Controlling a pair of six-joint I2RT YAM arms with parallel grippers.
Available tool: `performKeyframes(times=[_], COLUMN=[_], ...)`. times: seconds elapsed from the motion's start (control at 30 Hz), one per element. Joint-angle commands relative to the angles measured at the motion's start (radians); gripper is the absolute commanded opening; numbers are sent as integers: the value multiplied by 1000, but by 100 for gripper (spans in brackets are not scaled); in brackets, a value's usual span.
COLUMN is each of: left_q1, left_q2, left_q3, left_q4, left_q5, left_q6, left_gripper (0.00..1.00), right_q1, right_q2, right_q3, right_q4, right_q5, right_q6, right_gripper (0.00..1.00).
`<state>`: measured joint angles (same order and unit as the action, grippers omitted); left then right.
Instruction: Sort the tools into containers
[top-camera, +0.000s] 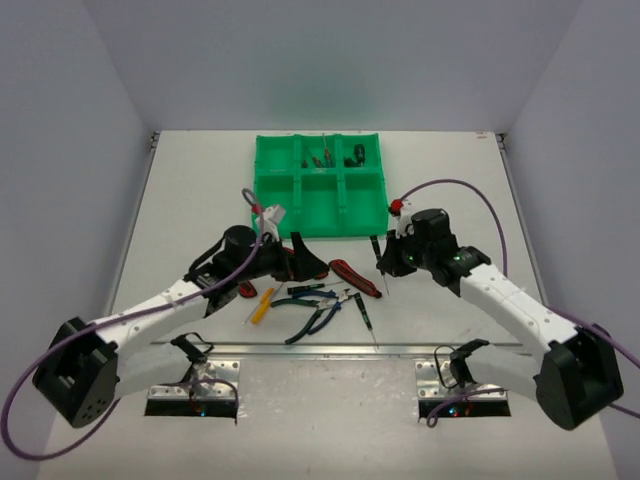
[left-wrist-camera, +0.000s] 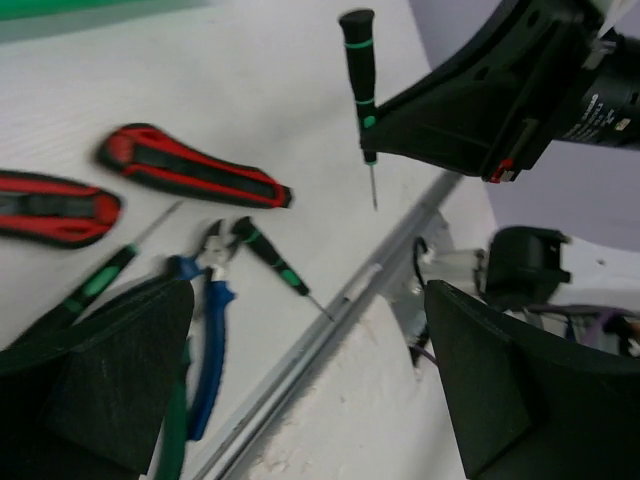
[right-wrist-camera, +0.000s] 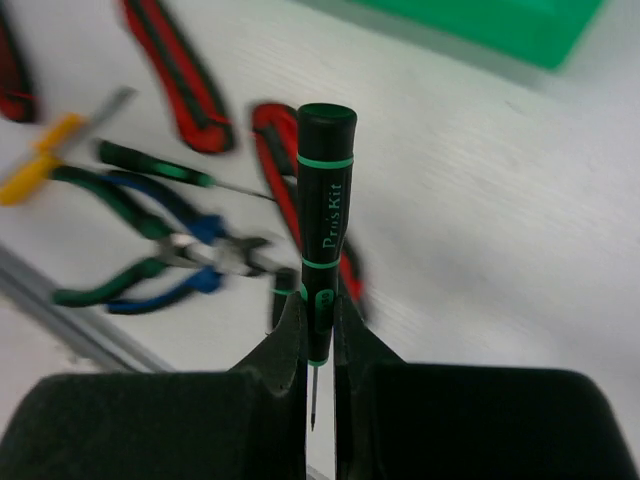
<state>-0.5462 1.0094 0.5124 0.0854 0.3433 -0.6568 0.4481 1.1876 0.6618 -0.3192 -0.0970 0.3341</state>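
Note:
My right gripper (right-wrist-camera: 318, 330) is shut on a green-black precision screwdriver (right-wrist-camera: 325, 230), held off the table with its handle pointing away and the lower part of its handle between the fingers. The top view shows that gripper (top-camera: 381, 264) just below the green tray's (top-camera: 318, 215) front right corner. My left gripper (left-wrist-camera: 308, 300) is open and holds nothing. It hovers (top-camera: 303, 262) over the tool pile: three red-and-black utility knives (left-wrist-camera: 190, 170), blue-handled pliers (left-wrist-camera: 210, 330), green-handled pliers (top-camera: 310, 322), a yellow-handled screwdriver (top-camera: 260, 305) and two more green-black screwdrivers (left-wrist-camera: 275, 262). A few small tools (top-camera: 322, 157) lie in the tray's back compartments.
A metal rail (top-camera: 330, 349) runs across the table, just below the tool pile. Purple cables loop off both arms. Grey walls close off the table on the left, right and back.

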Motion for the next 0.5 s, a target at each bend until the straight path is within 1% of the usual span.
performKeyframes(times=[0.0, 0.1, 0.13, 0.2, 0.27, 0.37, 0.47], left_q1=[-88, -129, -143, -152, -166, -171, -174], left_q2=[182, 256, 286, 317, 339, 357, 381], left_q3=[78, 134, 146, 166, 187, 204, 221], left_q4=[540, 619, 630, 659, 656, 630, 622], left_q5=[160, 178, 190, 195, 175, 159, 174], left_q6=[-109, -131, -133, -145, -146, -139, -141], left_gripper=[95, 90, 86, 85, 68, 58, 17], right_q1=[11, 11, 12, 12, 12, 13, 14], right_q2=[-142, -167, -172, -180, -197, -206, -209], right_q3=[-36, -50, -53, -51, -51, -46, -47], right_q4=[211, 297, 311, 312, 357, 368, 386], right_q5=[-535, -704, -723, -745, -769, -806, -800], right_q6=[41, 83, 102, 118, 122, 135, 147], right_gripper=[0, 0, 0, 0, 0, 0, 0])
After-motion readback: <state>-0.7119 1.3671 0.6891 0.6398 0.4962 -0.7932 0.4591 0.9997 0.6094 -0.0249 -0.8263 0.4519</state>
